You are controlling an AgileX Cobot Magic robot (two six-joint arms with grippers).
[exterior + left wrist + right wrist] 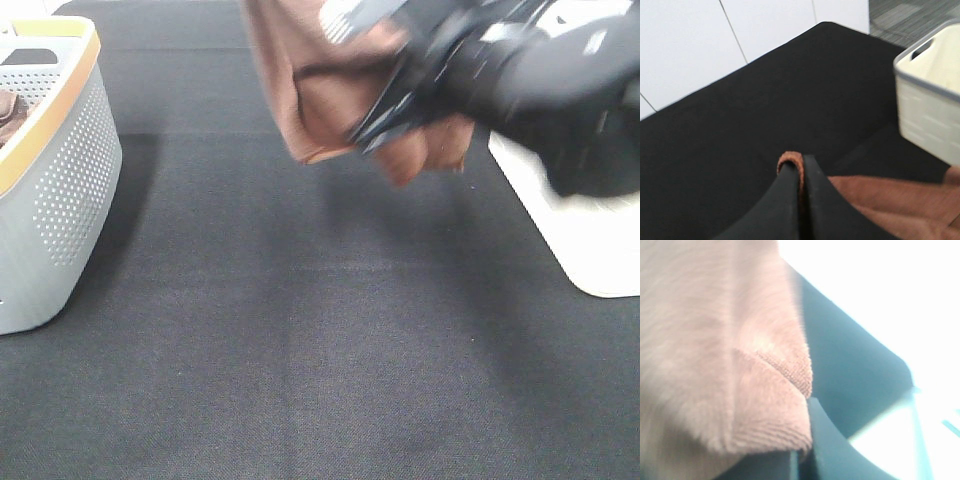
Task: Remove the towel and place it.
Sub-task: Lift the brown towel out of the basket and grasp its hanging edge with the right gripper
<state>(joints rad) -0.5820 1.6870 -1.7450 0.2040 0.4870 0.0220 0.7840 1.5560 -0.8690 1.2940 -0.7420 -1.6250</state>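
Towel (320, 95) hangs under 2 claws, left claw (801, 170) and right claw (801, 455) each clamped on its edge, likely to carry it spread for placing.

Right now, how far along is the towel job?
Done: the reddish-brown microfibre towel is lifted off the black table. In hand: the left fingers pinch its stitched edge, and the right fingers are shut on it too. Left: placing it; it hangs in the air, in neither the grey perforated basket nor the white plastic basket.
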